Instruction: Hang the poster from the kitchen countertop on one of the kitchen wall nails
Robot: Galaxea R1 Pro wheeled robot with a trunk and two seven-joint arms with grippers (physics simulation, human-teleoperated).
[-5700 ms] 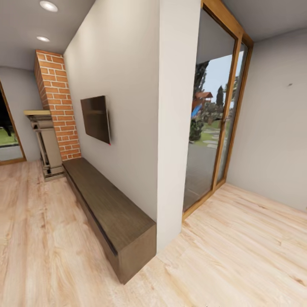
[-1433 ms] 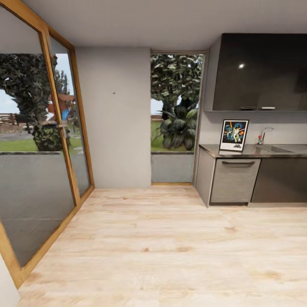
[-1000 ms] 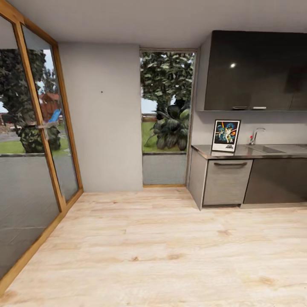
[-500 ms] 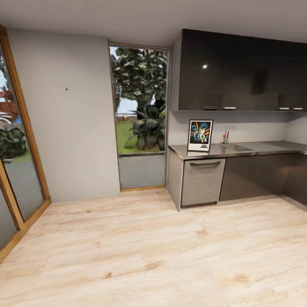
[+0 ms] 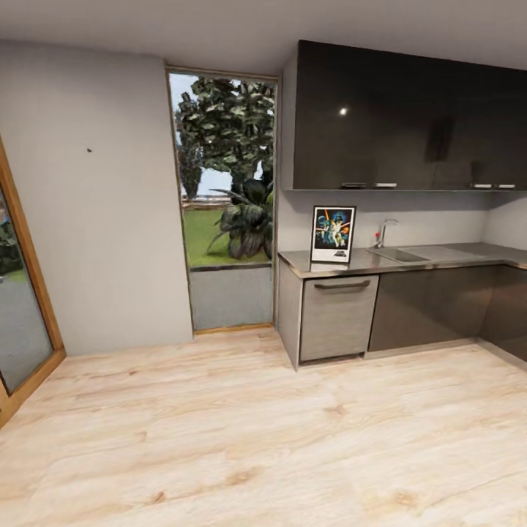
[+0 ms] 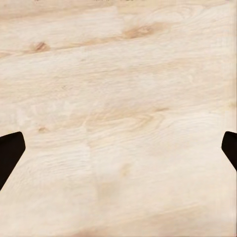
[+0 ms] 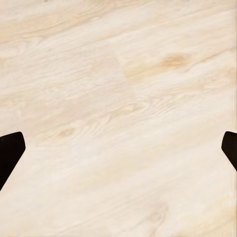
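Domestic kitchen: a grey countertop [image 5: 410, 260] with built-in sink [image 5: 399, 255] and chrome tap [image 5: 382, 233] over grey cabinet fronts [image 5: 338, 318], glossy dark wall cabinets [image 5: 410, 121] above, pale wood floor [image 5: 263, 432], garden window [image 5: 223, 172] adjacent.

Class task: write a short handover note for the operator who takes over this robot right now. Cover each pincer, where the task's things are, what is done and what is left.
Left pincer: open, holding nothing, wooden floor beneath it.
Right pincer: open, holding nothing, also over floor.
The poster stands upright on the kitchen countertop, at its end nearer the window, beside the sink.
A wall nail shows as a dark dot on the grey wall beyond the window from the counter.
Done: nothing picked up; the robot stands apart from the counter.
Left: drive to the counter, grasp the poster, carry it to the nail, hang it.
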